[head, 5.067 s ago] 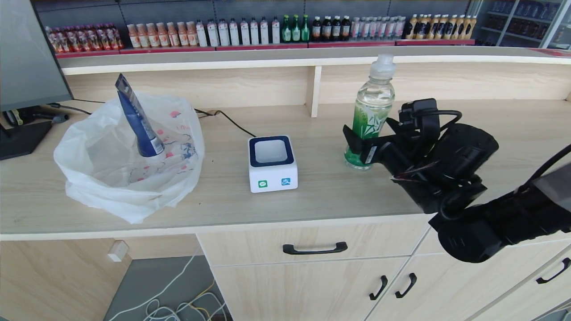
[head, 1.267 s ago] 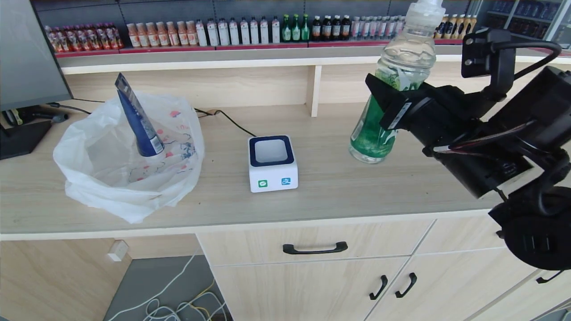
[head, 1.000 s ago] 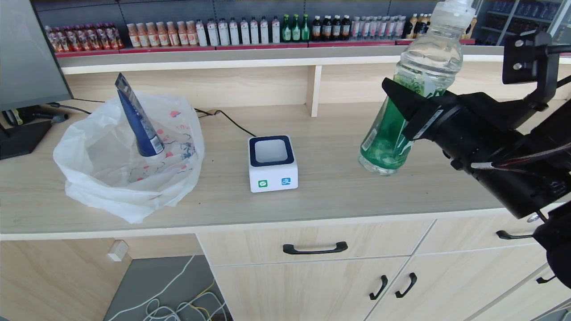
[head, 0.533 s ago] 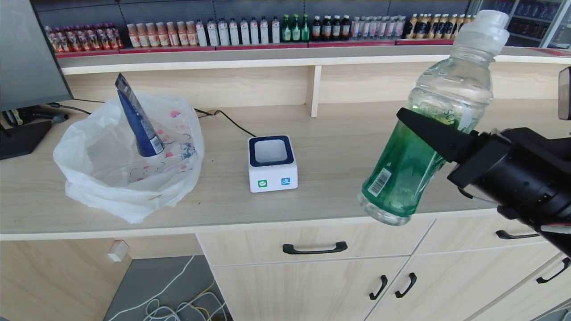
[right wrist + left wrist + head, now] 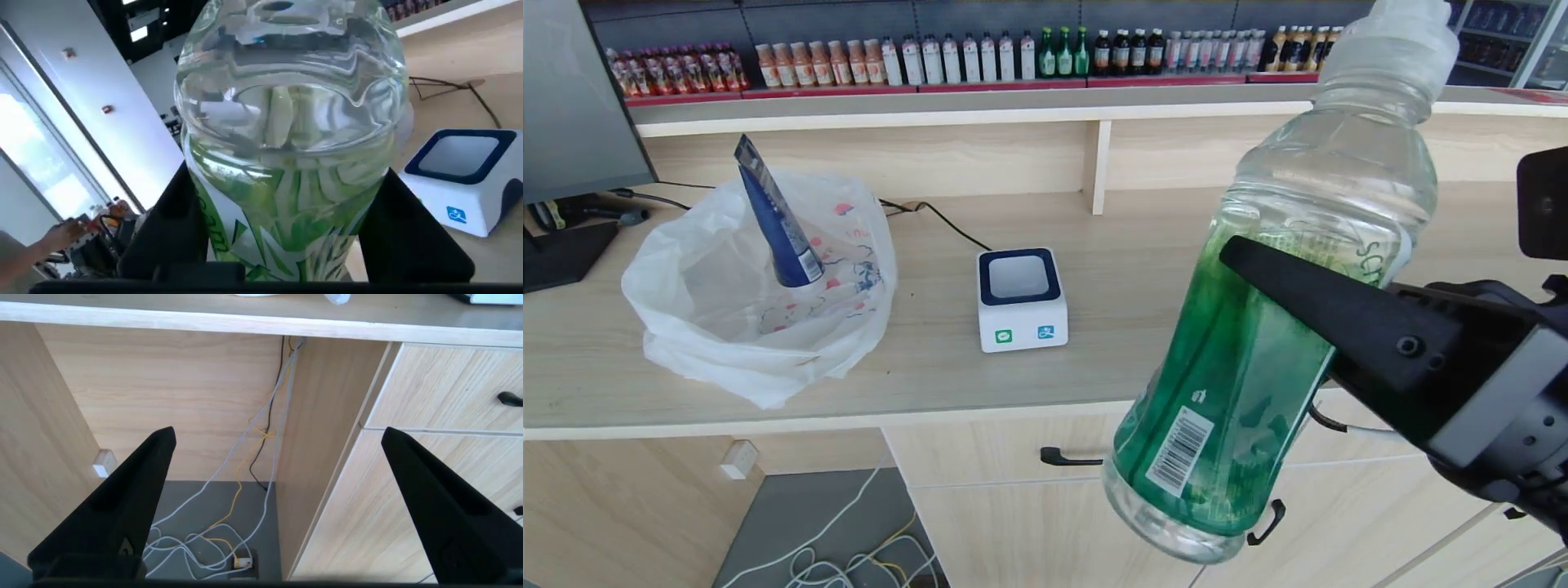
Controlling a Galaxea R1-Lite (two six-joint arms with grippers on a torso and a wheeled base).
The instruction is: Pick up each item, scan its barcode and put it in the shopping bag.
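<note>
Right gripper (image 5: pixel 1286 282) is clamped on the mid-body of a clear ribbed plastic bottle (image 5: pixel 1250 392), with 1 black tapered finger (image 5: pixel 1307 298) lying across its green label. The bottle hangs in the air, tilted, white cap uppermost, to the right of the scanner (image 5: pixel 1022 298). A white barcode patch (image 5: pixel 1178 451) sits low on the label. The scanner is a white cube with a dark-framed top window and 2 small icons, 1 green and 1 blue, on its front. A crumpled white shopping bag (image 5: pixel 727 327) on the wood-grain counter (image 5: pixel 1094 359) holds a blue tube (image 5: pixel 776 220). Left gripper (image 5: pixel 278 506) is held at about counter height, fingers wide apart.
</note>
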